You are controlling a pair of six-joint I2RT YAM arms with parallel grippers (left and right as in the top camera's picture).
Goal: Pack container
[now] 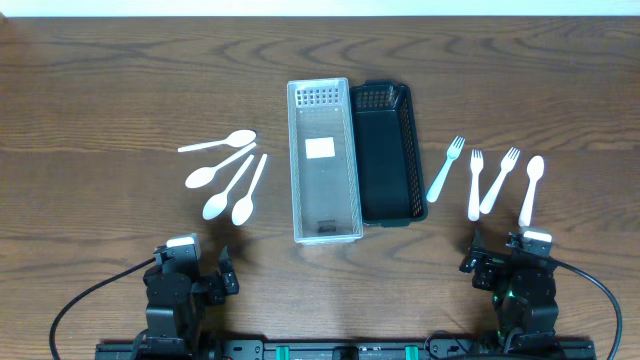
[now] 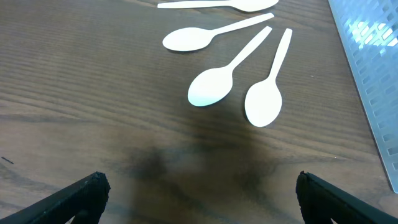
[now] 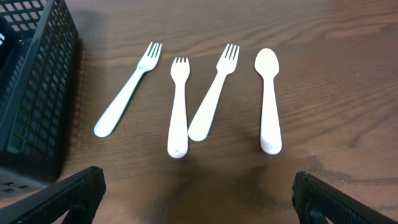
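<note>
While the left claw (image 2: 199,208) and right claw (image 3: 198,202) stood spread wide and empty, the clear container (image 1: 323,165) lay on the tabletop (image 1: 100,80), black basket (image 1: 385,150) just beside at 3 o'clock, spoons (image 1: 205,178) at 9 o'clock, forks (image 1: 476,190) beyond the basket.

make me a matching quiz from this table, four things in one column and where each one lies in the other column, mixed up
Things
1. clear container
2. black basket
3. group of four spoons
4. lone spoon

Places
A. far right, beside the forks
B. out to the left of the clear container
C. centre, just left of the black basket
D. centre, just right of the clear container

Pairs: 1-C, 2-D, 3-B, 4-A
</note>
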